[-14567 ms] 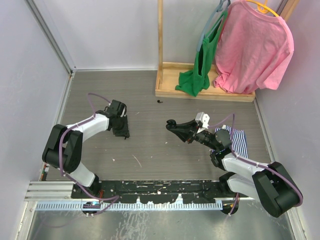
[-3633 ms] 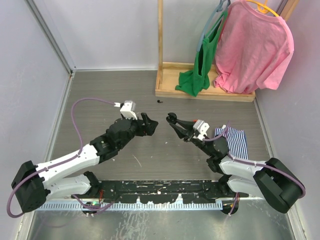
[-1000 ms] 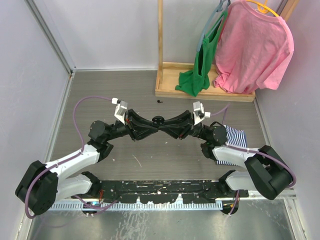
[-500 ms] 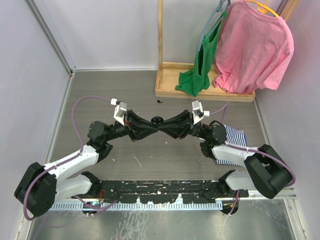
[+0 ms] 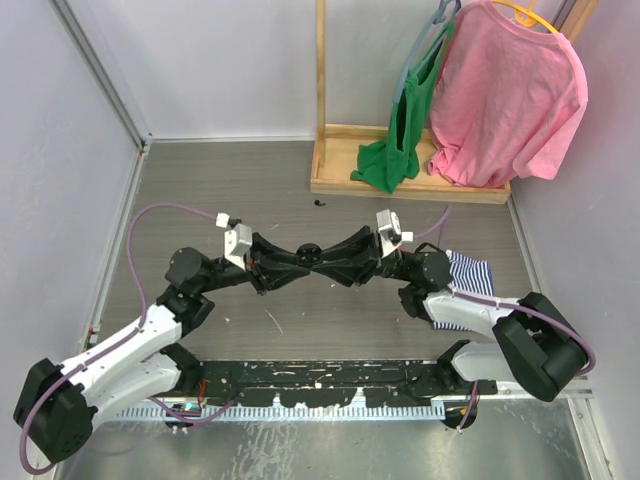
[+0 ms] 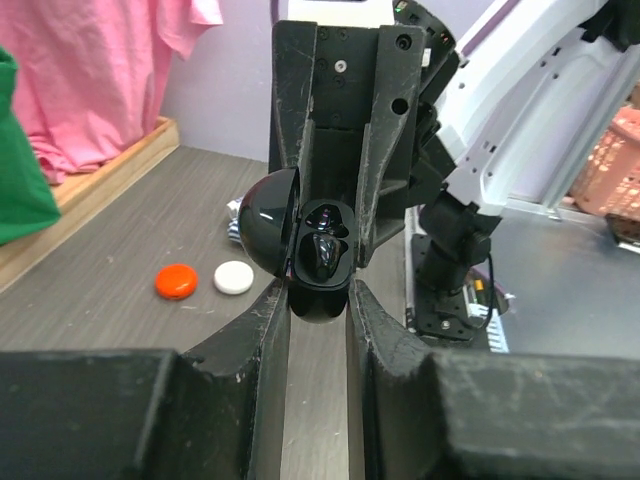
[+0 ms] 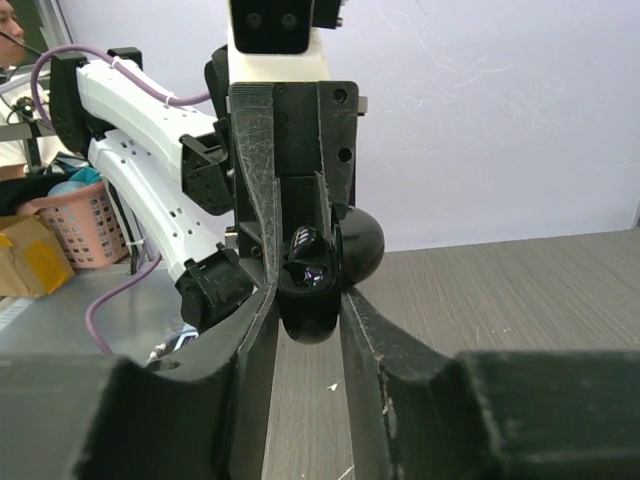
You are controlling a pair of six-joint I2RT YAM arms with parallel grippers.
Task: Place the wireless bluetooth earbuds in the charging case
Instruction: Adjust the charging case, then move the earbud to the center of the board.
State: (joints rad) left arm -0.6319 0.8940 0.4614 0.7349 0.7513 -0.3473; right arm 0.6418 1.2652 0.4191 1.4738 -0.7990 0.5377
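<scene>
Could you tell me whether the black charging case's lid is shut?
No, the charging case is open, its lid tipped aside and its inside showing.

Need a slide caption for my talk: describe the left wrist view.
The left gripper and right gripper both pinch the open black charging case; a red disc and white disc lie nearby.

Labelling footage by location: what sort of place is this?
Likely a robotics lab cell: a left arm and right arm bolted to a walled-in table, plus a wooden rack holding a pink shirt.
</scene>
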